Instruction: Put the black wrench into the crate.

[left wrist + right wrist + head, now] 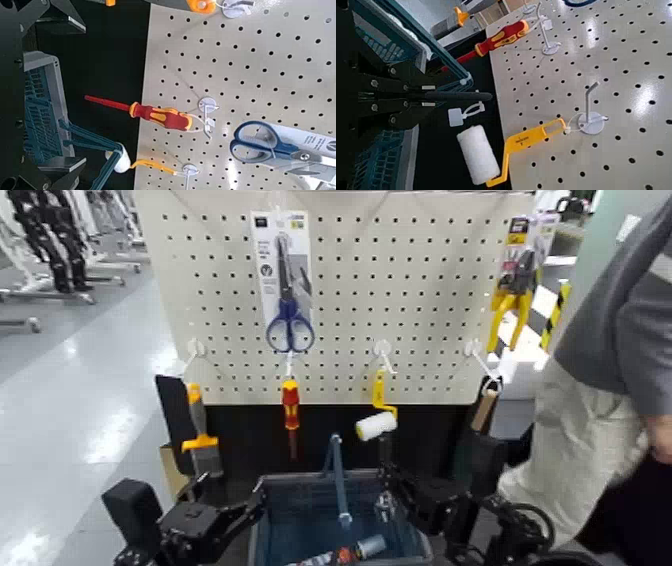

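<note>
White perforated board (335, 305) upright; grey shiny floor (85, 390) at left, brightly lit.

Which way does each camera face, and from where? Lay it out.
Head: looks forward and down at the pegboard and crate; both arms show.
Left wrist: faces screwdriver and board; left gripper parts show.
Right wrist: faces paint roller and board; right gripper shows.
Both wrists share the screwdriver.

Perforated panel (340, 300): blue-handled scissors (288, 310) mounted above the red-and-yellow screwdriver (291, 405); paint roller (378, 422) suspended alongside.
</note>
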